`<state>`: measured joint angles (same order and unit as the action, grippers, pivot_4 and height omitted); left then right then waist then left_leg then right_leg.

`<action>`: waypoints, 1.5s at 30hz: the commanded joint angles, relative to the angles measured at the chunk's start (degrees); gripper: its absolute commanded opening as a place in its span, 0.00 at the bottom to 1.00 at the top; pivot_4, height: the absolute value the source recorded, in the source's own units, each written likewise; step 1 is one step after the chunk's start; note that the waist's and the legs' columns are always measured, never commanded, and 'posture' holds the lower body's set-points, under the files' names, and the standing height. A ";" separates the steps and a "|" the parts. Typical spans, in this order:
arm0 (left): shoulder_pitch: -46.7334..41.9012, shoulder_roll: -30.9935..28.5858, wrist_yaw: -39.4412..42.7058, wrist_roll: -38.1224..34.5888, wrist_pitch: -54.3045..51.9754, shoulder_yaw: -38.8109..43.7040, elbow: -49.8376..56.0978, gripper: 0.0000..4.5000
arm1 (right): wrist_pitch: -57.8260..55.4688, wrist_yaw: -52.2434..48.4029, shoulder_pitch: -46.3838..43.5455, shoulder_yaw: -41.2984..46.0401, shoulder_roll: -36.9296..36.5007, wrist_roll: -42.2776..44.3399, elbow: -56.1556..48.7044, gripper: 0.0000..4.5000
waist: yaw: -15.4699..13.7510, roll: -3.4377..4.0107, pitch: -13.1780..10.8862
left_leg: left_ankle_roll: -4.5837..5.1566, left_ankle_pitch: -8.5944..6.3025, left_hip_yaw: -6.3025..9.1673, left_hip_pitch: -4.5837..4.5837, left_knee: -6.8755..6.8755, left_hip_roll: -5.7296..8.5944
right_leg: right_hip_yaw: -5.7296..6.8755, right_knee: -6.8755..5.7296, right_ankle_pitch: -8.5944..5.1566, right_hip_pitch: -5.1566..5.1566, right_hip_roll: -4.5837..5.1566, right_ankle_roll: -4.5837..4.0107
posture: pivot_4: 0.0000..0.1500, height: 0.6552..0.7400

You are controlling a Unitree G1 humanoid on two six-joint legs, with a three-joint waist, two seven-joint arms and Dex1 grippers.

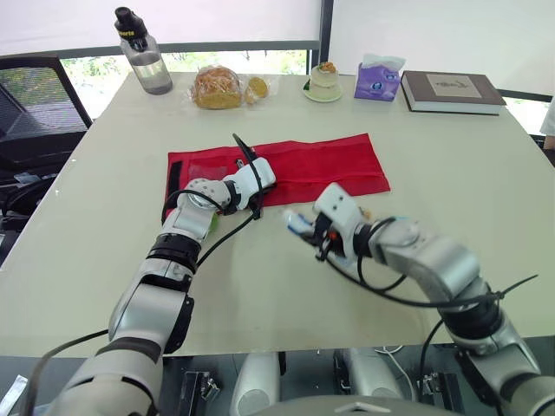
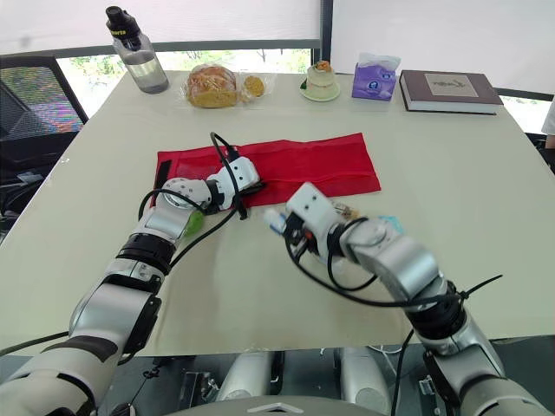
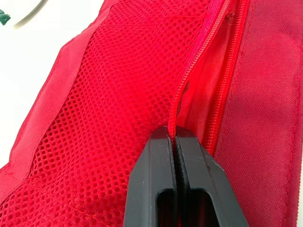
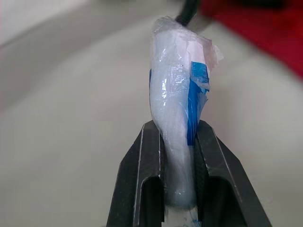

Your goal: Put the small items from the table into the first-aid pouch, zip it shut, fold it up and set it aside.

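The red first-aid pouch (image 1: 321, 160) lies unfolded flat across the middle of the table. My left gripper (image 3: 173, 137) rests on its left part, shut on the edge of the mesh pocket (image 3: 104, 118) beside the zipper (image 3: 199, 61). In front of the pouch, my right gripper (image 4: 176, 127) is shut on a white and blue plastic-wrapped packet (image 4: 177, 94), held just above the table (image 1: 297, 223). A small green item (image 2: 192, 224) lies by my left forearm. A brownish item (image 2: 347, 210) and a teal one (image 2: 388, 223) lie partly hidden behind my right arm.
Along the far edge stand a water bottle (image 1: 143, 56), bagged bread (image 1: 217, 87), a small dessert on a plate (image 1: 323, 82), a purple tissue pack (image 1: 378, 78) and a book (image 1: 451, 91). An office chair (image 1: 35, 104) stands off the table's left side.
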<state>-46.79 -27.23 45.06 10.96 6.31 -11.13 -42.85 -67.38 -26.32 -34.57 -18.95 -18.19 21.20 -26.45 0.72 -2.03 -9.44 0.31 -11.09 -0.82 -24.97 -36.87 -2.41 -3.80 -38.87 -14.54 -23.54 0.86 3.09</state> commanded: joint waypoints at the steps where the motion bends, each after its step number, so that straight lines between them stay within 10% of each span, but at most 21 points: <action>1: -0.30 1.47 1.19 -1.23 -0.66 -0.33 3.60 0.00 | -0.68 -0.60 -2.28 3.78 -2.20 0.69 -0.76 0.04 | -0.12 0.00 0.00 | 0.00 0.00 0.01 -0.02 0.00 0.01 | 0.02 0.01 0.00 0.00 0.01 0.00 | 1.00 1.00; 15: 2.26 6.44 3.00 -1.12 -5.28 -2.37 14.03 0.00 | 10.26 -5.80 -5.16 -2.99 -9.59 -7.19 16.14 0.04 | 0.39 0.02 -0.01 | 0.01 0.00 0.03 -0.07 0.04 0.02 | 0.01 0.02 0.00 -0.06 -0.01 -0.01 | 1.00 1.00; 45: 3.80 7.67 -1.02 3.68 -7.61 -4.73 23.48 0.00 | 25.98 -3.20 -14.48 0.30 6.53 -18.68 43.70 0.04 | 1.20 0.04 -0.03 | 0.01 0.00 0.04 -0.03 0.06 0.02 | 0.01 -0.01 0.00 -0.05 -0.01 -0.01 | 1.00 1.00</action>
<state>-42.49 -20.68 44.59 13.82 -3.69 -13.20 -22.94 -42.32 -30.34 -48.46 -20.02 -12.55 2.67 18.64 1.92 -1.99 -9.46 0.32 -11.09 -0.78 -25.00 -36.79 -2.39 -3.79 -38.88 -14.54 -23.59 0.86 3.08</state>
